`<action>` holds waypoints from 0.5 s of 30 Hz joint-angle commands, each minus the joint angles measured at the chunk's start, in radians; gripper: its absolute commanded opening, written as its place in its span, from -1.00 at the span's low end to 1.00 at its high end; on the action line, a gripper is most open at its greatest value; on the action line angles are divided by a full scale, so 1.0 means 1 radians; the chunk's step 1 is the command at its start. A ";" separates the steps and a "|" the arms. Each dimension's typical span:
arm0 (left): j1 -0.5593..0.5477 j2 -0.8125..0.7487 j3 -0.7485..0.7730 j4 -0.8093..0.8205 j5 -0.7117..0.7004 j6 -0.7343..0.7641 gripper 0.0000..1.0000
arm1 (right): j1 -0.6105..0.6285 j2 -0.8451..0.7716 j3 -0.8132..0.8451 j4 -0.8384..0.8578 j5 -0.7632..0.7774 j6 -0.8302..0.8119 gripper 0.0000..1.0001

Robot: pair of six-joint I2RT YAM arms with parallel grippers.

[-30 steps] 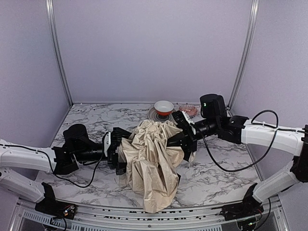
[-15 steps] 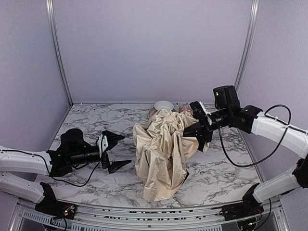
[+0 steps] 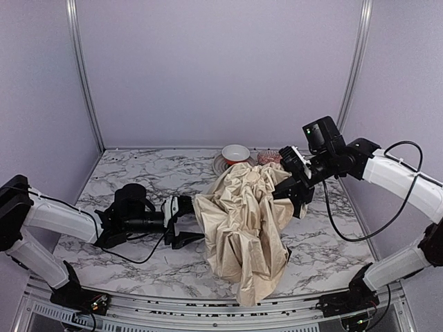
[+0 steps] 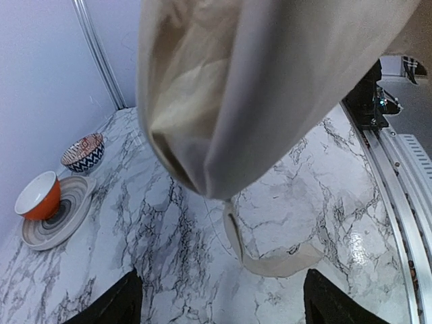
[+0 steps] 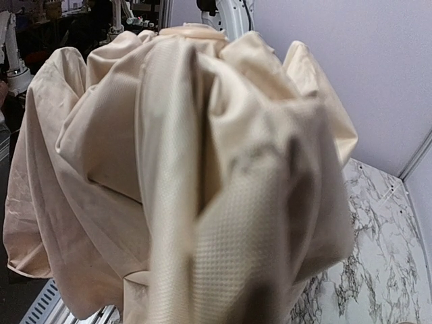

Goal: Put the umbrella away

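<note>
Over the marble table (image 3: 118, 173), your right gripper (image 3: 285, 190) pinches the cream umbrella (image 3: 246, 221), fabric draping down; your left gripper (image 3: 181, 223) sits just beside it, jaws spread.

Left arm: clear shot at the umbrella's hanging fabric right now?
Probably yes. The left gripper is open right beside the umbrella, with nothing between them; the right gripper holds its far side up.

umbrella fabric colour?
The umbrella is plain cream-beige, wrinkled; clearest in the right wrist view.
</note>
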 commanded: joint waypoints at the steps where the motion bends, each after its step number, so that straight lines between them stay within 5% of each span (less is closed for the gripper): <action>1: -0.005 0.080 0.019 0.137 0.053 -0.062 0.60 | 0.003 -0.040 0.055 0.002 -0.072 0.000 -1.00; 10: -0.006 0.250 0.046 0.433 0.154 -0.276 0.32 | 0.003 -0.079 0.018 0.090 -0.051 0.075 -1.00; 12: -0.005 0.274 0.036 0.475 0.139 -0.287 -0.05 | 0.003 -0.086 0.018 0.090 -0.048 0.079 -1.00; 15: 0.003 0.282 -0.001 0.510 0.052 -0.250 -0.90 | 0.003 -0.097 0.023 0.076 -0.037 0.080 -1.00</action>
